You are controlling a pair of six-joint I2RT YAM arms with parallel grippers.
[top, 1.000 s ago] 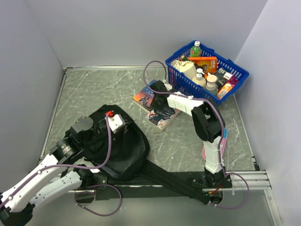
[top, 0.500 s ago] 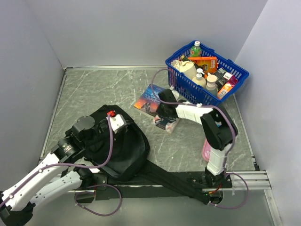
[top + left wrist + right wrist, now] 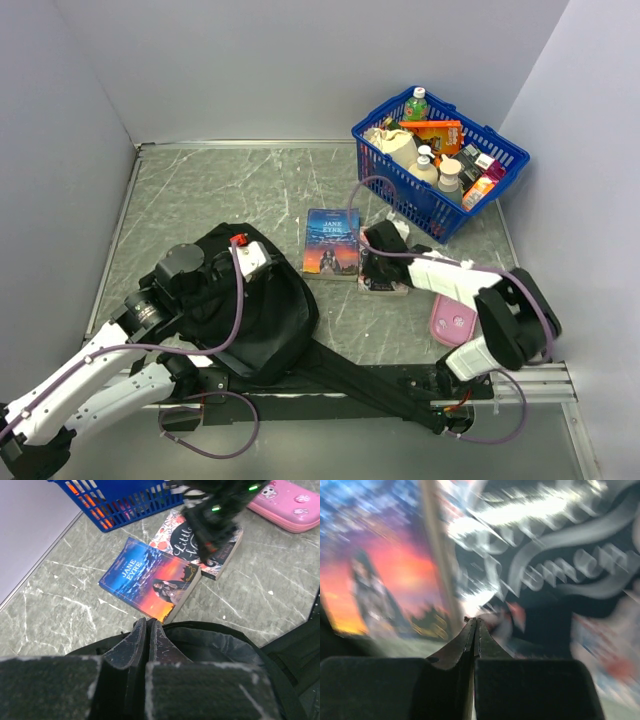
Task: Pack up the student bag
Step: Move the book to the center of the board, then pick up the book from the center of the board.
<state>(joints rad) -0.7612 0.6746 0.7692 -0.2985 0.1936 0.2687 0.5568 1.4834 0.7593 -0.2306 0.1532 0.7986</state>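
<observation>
The student bag (image 3: 272, 322), black and soft, lies at the near left with its mouth (image 3: 220, 642) gaping toward the books. My left gripper (image 3: 147, 622) is shut on the rim of that mouth. A blue "Jane Eyre" book (image 3: 332, 243) lies flat just beyond the bag. Beside it on the right is a dark floral "Little Women" book (image 3: 388, 280). My right gripper (image 3: 370, 262) is shut and empty, its tips (image 3: 476, 621) down at the seam between the two books. The right wrist view is blurred.
A pink pencil case (image 3: 455, 320) lies right of the books, beside the right arm's elbow. A blue mesh basket (image 3: 478, 190) full of bottles and packets stands at the far right corner. The bag's straps (image 3: 360, 375) trail toward the arm bases.
My right arm swept from beside the basket toward the near side, dragging both books along; they still lie side by side, but straighter. The left arm and bag stayed put.
</observation>
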